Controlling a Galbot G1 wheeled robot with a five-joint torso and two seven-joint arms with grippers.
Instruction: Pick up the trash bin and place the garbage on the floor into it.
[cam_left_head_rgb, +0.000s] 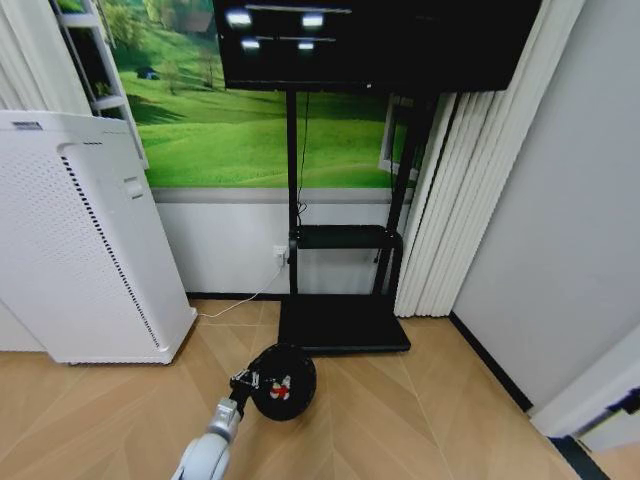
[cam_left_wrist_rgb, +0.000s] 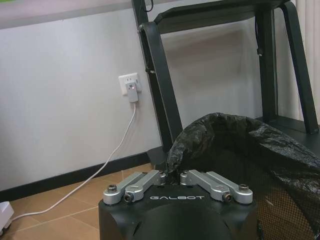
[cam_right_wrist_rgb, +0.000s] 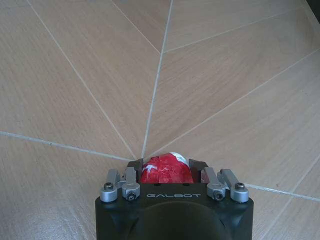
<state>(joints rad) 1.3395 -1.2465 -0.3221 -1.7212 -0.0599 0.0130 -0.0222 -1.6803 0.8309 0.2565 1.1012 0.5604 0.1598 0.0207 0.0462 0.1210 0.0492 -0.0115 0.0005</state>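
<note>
The trash bin (cam_left_head_rgb: 283, 380), small, round and black, is held just above the wooden floor in front of the TV stand. A red-and-white piece of garbage (cam_left_head_rgb: 280, 390) lies inside it. My left gripper (cam_left_head_rgb: 243, 383) is shut on the bin's near-left rim. In the left wrist view the left gripper (cam_left_wrist_rgb: 171, 176) pinches the black bag liner at the rim of the bin (cam_left_wrist_rgb: 240, 160). My right gripper (cam_right_wrist_rgb: 167, 166) hangs over bare floor, closing on a crumpled red-and-white piece of garbage (cam_right_wrist_rgb: 162, 173).
A tall white perforated appliance (cam_left_head_rgb: 85, 240) stands at the left. The black TV stand (cam_left_head_rgb: 342, 325) sits right behind the bin. A white cable (cam_left_wrist_rgb: 107, 162) runs from a wall socket (cam_left_wrist_rgb: 130, 85) down to the floor. Pleated curtains (cam_left_head_rgb: 450, 200) hang at the right.
</note>
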